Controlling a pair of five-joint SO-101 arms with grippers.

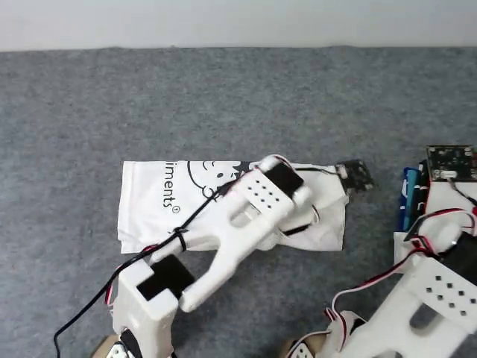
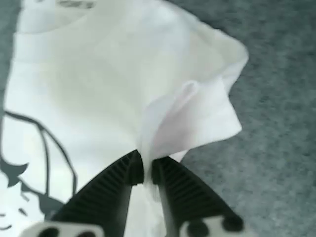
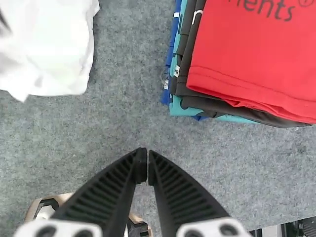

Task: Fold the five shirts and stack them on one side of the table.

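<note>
My left gripper [image 2: 146, 168] is pinched down to a sliver, with a raised fold of the white shirt [image 2: 98, 74] caught between its black ribbed fingers [image 2: 113, 187]. The cloth rises out of the jaws into a soft peak and spreads away ahead of the fingertips. A loose corner flops out to one side onto the gray table covering [image 2: 276, 74]. On the gripper's other side, the shirt's black printed drawing [image 2: 44, 148] runs across the fabric. In the high view the shirt lies as a rough rectangle near the middle of the table. The left arm [image 1: 238, 216] reaches across it, so the gripper sits over the end nearer the stack.

My right gripper [image 3: 147, 160] is closed tip to tip on nothing, over bare gray covering. Ahead of it and off to one side sits the stack of folded shirts [image 3: 232, 74]: a red shirt [image 3: 266, 44] on top, then a dark shirt [image 3: 222, 103], a teal shirt [image 3: 187, 108] and a blue shirt [image 3: 166, 94] beneath. The white shirt's edge lies ahead on the other side, apart from the stack.
</note>
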